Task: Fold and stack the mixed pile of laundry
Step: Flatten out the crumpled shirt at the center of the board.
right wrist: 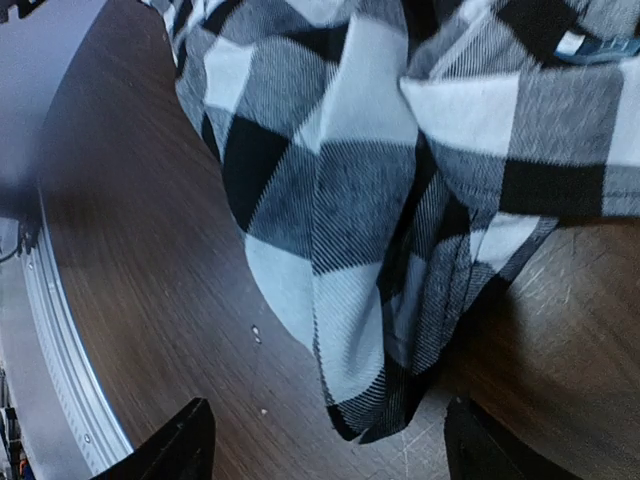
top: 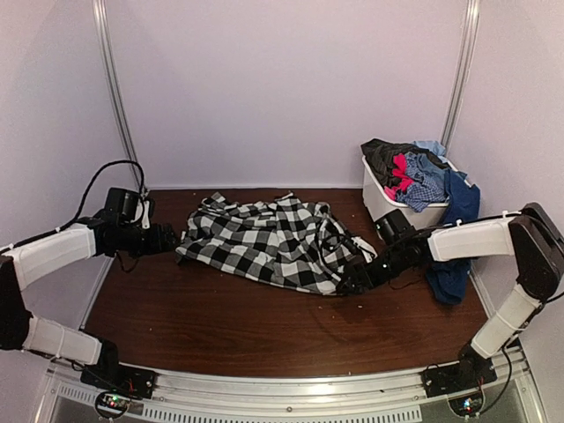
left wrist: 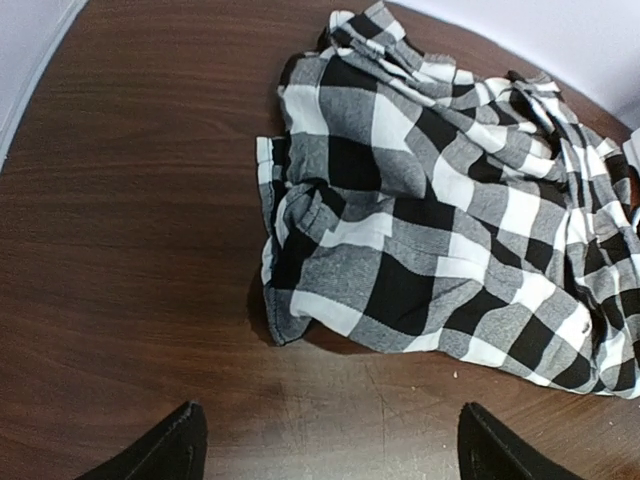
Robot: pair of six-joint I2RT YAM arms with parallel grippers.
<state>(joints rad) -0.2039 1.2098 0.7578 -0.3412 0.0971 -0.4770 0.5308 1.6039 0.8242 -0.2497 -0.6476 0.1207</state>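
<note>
Holding both grippers wide, with nothing clamped in either, I am flanking the black-and-white checked shirt (top: 264, 238) that is lying crumpled and unfolded on the brown table (top: 220, 326), towards its far middle. My left gripper (top: 172, 238) is hovering at the shirt's left edge; seen from the left wrist, its two dark fingertips (left wrist: 170, 450) are standing far apart over bare wood, and the shirt (left wrist: 440, 200) is spreading ahead and to the right of them, apart from both tips. My right gripper (top: 352, 282) is resting at the shirt's near right corner; in the right wrist view its fingers (right wrist: 190, 440) are likewise spread, and a folded corner of the shirt (right wrist: 400, 150) is drooping into the gap between them, though I cannot tell whether cloth and fingers are touching. The rest of the mixed laundry pile is sitting heaped in the white bin (top: 379, 198) at the table's far right: a dark grey item (top: 383, 154) is lying at the back left, a red/pink item (top: 401, 172) is showing beside it, a light blue plaid item (top: 427, 181) is lying on top, and a long navy blue piece (top: 458, 238) is hanging over the bin's right side, behind my right forearm
</note>
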